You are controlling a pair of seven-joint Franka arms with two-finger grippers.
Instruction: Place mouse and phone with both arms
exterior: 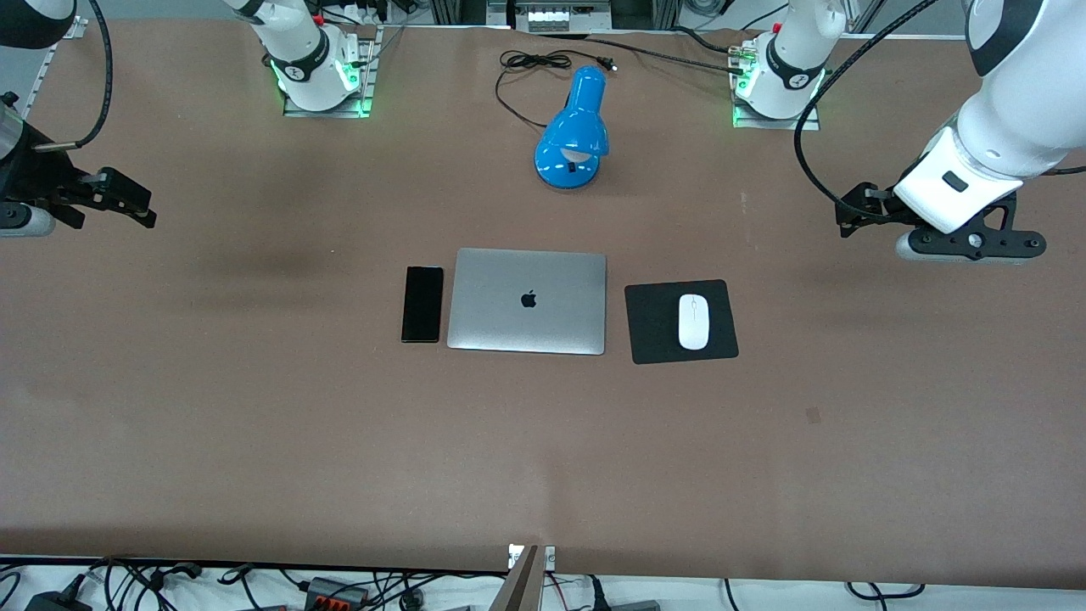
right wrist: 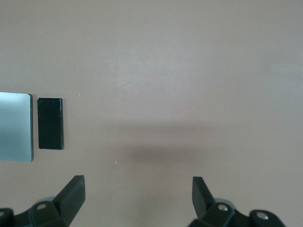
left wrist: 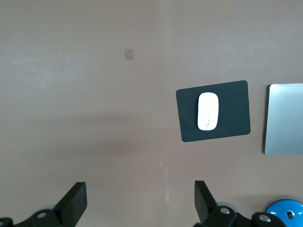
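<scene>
**Looked like both placements were already done**

You had the mouse [exterior: 693, 322] sitting on the black pad [exterior: 653, 339] and the phone [exterior: 422, 304] lying just beside the closed laptop [exterior: 527, 300]. Left gripper [left wrist: 140, 196] and right gripper [right wrist: 138, 191] hung over bare table, jaws wide apart, holding nothing. I'd guess only parking the arms was left.

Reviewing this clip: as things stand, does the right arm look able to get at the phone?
Probably yes. The phone lies flat beside the closed laptop, on its right-arm side, with bare table toward the right gripper, which hangs open over that end. Only the narrow gap to the laptop might crowd a finger.
</scene>
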